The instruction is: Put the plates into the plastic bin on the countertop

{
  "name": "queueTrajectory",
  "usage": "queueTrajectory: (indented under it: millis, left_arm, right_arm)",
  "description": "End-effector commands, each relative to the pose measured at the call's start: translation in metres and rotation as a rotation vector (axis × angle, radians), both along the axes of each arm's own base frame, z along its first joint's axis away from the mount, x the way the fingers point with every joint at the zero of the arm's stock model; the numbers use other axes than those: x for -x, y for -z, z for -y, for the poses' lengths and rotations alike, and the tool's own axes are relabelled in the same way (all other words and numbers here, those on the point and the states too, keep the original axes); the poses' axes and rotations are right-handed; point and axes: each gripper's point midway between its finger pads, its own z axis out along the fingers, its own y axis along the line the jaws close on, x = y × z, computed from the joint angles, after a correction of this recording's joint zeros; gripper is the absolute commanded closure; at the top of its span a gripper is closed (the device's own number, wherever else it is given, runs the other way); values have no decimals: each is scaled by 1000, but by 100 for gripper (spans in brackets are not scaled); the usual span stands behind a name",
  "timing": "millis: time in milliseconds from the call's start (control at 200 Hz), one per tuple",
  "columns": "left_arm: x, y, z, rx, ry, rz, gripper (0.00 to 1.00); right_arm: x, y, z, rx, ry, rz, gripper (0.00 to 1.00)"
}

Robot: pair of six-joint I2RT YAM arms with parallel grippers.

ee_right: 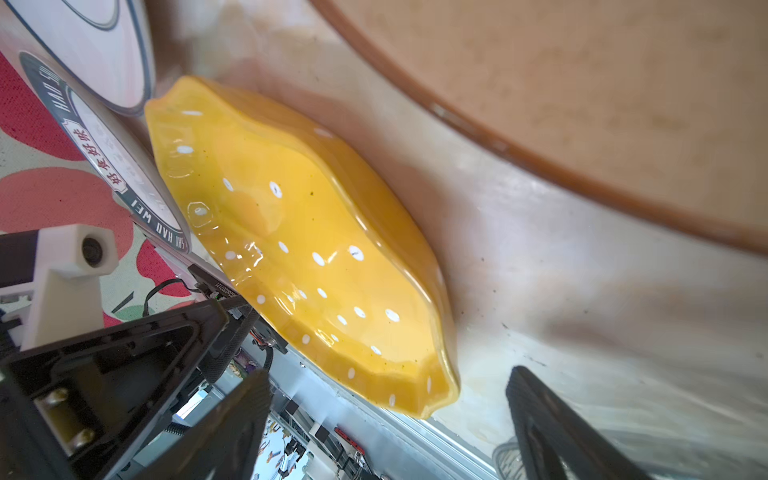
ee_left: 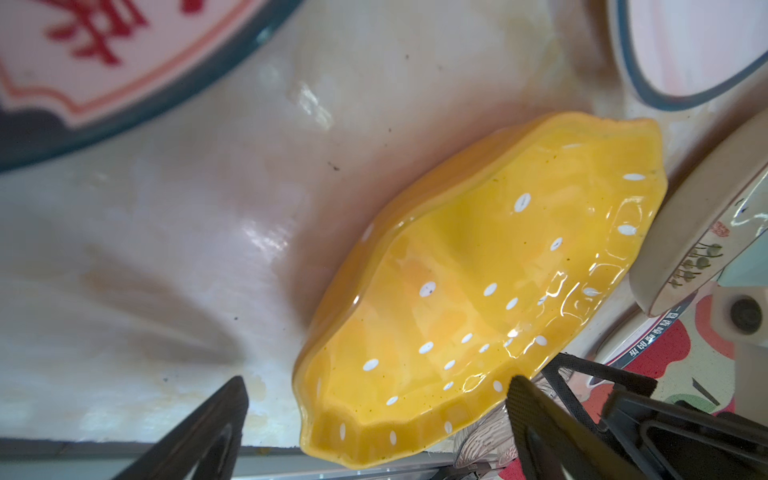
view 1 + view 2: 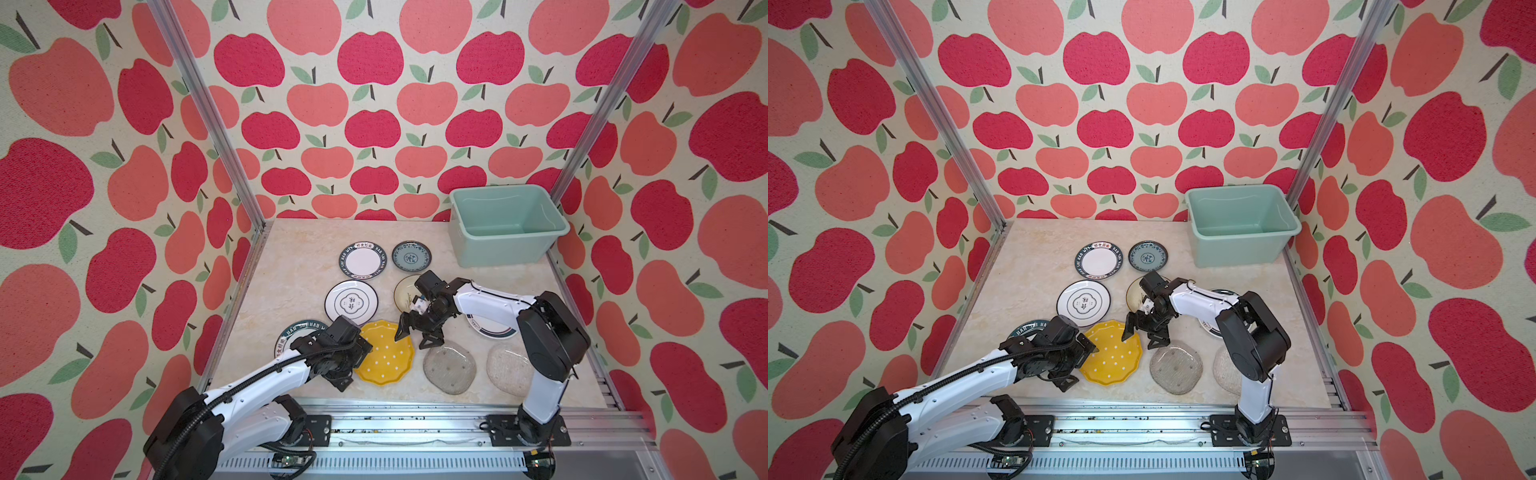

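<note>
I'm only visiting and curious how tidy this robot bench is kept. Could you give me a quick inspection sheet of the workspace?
Surface: beige marble-look countertop, bare between the plates.
Job's things: nine plates on the countertop, several partly under the arms; the plastic bin in the far right corner holds nothing.
Clutter: nothing seen.
Grippers: left gripper and right gripper both open, straddling opposite edges of the yellow plate; contact cannot be told.
Cables: black conduit runs along the left arm; loose wires at its base.
Surroundings: apple-print walls, aluminium rails.
</note>
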Motion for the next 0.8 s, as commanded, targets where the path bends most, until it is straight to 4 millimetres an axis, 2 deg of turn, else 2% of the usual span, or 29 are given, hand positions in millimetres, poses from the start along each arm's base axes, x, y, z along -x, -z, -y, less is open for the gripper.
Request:
queueTrajectory:
  millis: [0, 395, 495, 515, 795]
  left_arm:
    - [2, 7, -5, -15, 9, -14, 1]
    - [-5, 11, -12, -20, 22, -6, 1]
    - [-10, 7, -10, -11, 37, 19, 1]
    - [-10, 12, -11, -21, 41, 4, 1]
    - [-20, 15, 2, 48, 95, 33, 1]
  right_arm:
    - [-5, -2, -11, -24, 14, -4, 8]
    - [-4, 5, -23, -39, -6, -34, 9]
    - [-3, 3, -27, -65, -10, -36, 9]
    - [-3, 3, -27, -69, -10, -37, 9]
    - [-1, -8, -34, -147, -20, -29, 13]
